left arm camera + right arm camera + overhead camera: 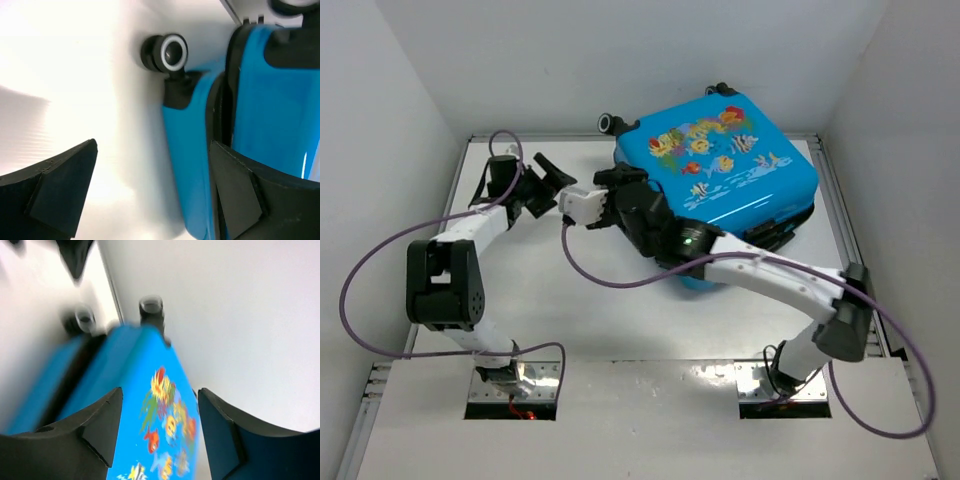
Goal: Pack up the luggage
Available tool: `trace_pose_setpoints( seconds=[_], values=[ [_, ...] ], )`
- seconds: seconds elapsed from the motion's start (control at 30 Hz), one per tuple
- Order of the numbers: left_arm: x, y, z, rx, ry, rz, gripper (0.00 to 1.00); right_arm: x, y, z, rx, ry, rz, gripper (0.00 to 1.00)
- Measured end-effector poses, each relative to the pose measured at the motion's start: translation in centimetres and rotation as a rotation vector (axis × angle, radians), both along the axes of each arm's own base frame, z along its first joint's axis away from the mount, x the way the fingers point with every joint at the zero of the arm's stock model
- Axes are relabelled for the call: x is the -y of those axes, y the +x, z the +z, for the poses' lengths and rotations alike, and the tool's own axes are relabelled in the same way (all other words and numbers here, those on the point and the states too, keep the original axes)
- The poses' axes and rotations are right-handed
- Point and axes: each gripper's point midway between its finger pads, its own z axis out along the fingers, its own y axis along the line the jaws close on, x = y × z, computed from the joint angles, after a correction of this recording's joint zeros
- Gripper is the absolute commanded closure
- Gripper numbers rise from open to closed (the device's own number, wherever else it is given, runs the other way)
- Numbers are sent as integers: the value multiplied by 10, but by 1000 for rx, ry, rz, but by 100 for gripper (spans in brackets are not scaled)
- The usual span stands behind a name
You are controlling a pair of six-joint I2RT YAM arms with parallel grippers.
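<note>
The luggage [735, 165] is a bright-blue hard-shell suitcase with fish prints, lying at the back right with its lid down on the lower half and a dark seam between the two shells. My right gripper [618, 182] is at its left edge. In the right wrist view that gripper [160, 396] is open, and the printed lid [165, 415] shows beyond its fingers, not pinched. My left gripper [552, 172] hovers just left of the case, open wide. In the left wrist view it [152, 145] faces the blue shell [192, 165] and a black wheel [171, 51].
White walls close in the table on the left, back and right, and the luggage nearly touches the back right corner. A metal rail [845, 215] runs along the right edge. Purple cables [610, 280] loop from both arms over the table.
</note>
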Motion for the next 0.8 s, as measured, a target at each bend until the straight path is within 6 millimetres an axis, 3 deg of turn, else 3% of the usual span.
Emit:
trace_pose_setpoints(
  seconds=[0.1,0.17,0.23,0.3,0.4,0.53,0.63,0.73,0.8],
  values=[
    [-10,-6,-1,-2,28,12,0,-1,-28,58,-37,209,53,40],
    [-9,-14,-10,-26,47,-2,0,19,-26,100,-39,352,22,45],
    [-7,-23,-22,-60,73,-16,0,54,-7,130,-18,470,-64,51],
    [-1,-33,-31,-86,127,-36,0,110,27,141,11,549,-217,54],
    [21,-44,-29,-72,202,-87,1,220,83,121,35,603,-538,59],
    [50,-57,-24,-42,272,-153,1,346,121,61,26,597,-890,62],
    [48,-60,-30,-61,315,-146,1,413,127,20,13,575,-1071,63],
    [41,-61,-36,-85,349,-124,1,463,135,-11,11,581,-1201,63],
    [37,-59,-36,-91,361,-112,1,487,140,-29,-7,592,-1260,63]
  ],
)
